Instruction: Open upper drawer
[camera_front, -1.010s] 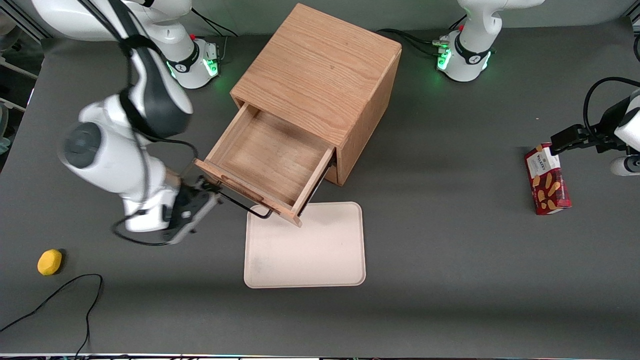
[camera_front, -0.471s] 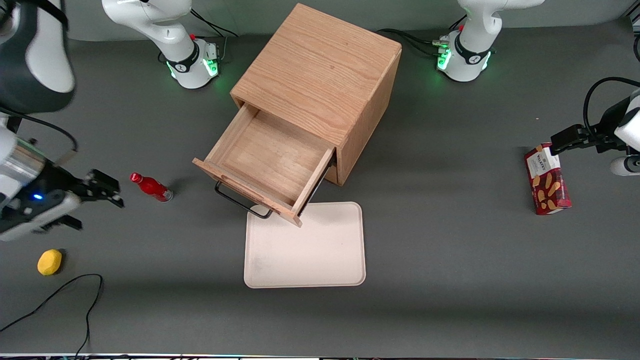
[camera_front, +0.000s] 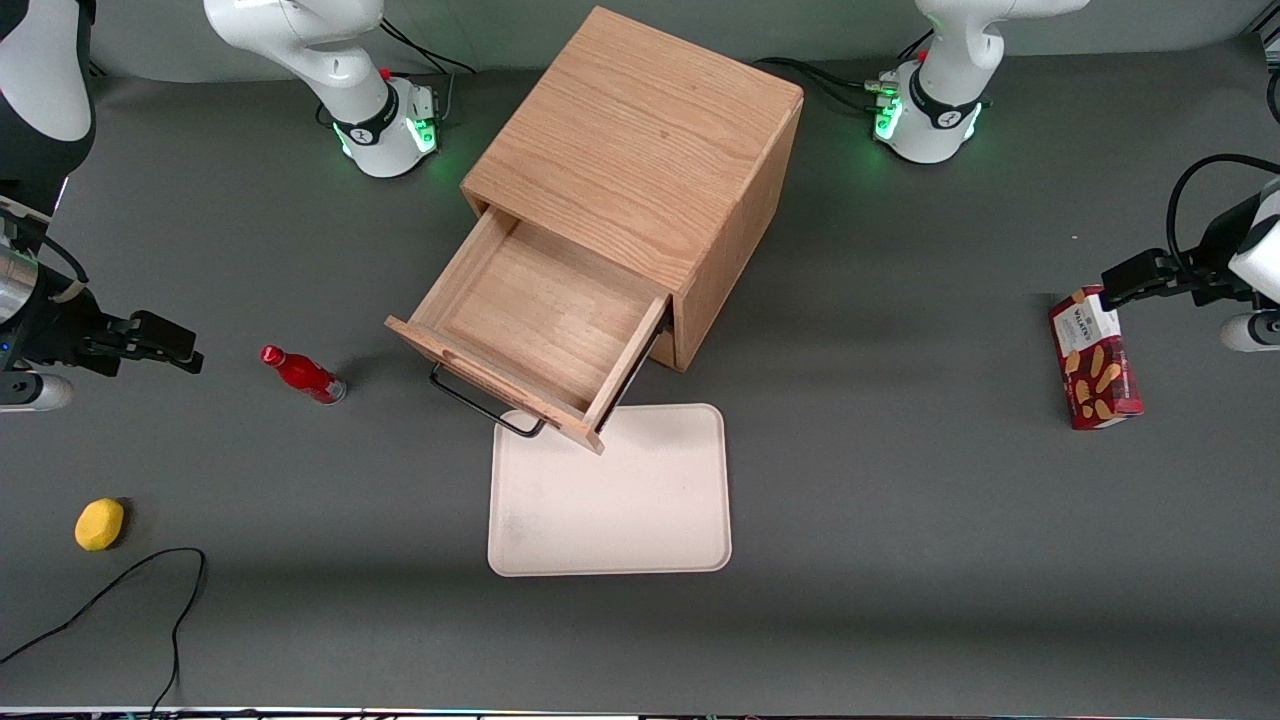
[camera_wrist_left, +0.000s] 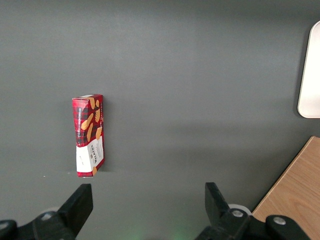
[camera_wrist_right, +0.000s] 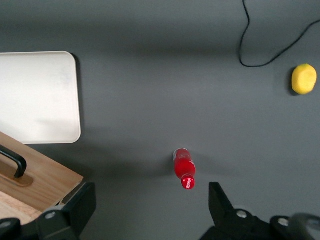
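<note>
The oak cabinet (camera_front: 640, 140) stands mid-table. Its upper drawer (camera_front: 540, 320) is pulled far out and shows an empty wooden inside. The drawer's black bar handle (camera_front: 487, 400) hangs over the edge of the tray. The drawer's front corner (camera_wrist_right: 42, 180) and handle end (camera_wrist_right: 14, 161) show in the right wrist view. The lower drawer is hidden under the upper one. My right gripper (camera_front: 178, 345) is open and empty. It hangs well away from the handle, toward the working arm's end of the table, above a red bottle. Its fingers (camera_wrist_right: 80, 205) stand wide apart.
A red bottle (camera_front: 303, 374) lies between gripper and drawer, also in the wrist view (camera_wrist_right: 184, 168). A cream tray (camera_front: 610, 490) lies in front of the drawer. A yellow fruit (camera_front: 100, 524), a black cable (camera_front: 120, 590) and a biscuit box (camera_front: 1093, 358) lie on the table.
The gripper has let go of the handle and pulled away toward the working arm's end of the table. The drawer stays pulled out. The red bottle has come into view.
</note>
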